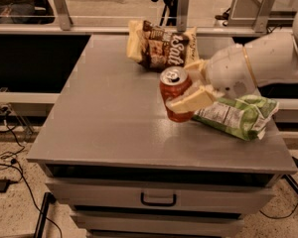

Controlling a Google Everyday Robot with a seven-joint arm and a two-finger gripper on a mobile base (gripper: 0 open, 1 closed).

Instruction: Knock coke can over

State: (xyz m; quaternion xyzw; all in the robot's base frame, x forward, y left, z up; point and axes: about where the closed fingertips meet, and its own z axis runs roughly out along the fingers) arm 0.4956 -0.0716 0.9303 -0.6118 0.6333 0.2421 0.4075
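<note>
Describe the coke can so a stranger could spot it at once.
Above the grey table, look right of centre, between the brown snack bag behind and the green bag beside it. The coke can hangs there, clasped by the white gripper. It is the only red, silver-topped cylinder; its neighbours are crinkled bags.

Robotics lab test station.
Grey drawer cabinet [114, 118], loose floor cables [7, 158], metal-framed partitions [62, 9]; gripper [184, 86] clasps coke can [174, 92] above the cabinet top.
</note>
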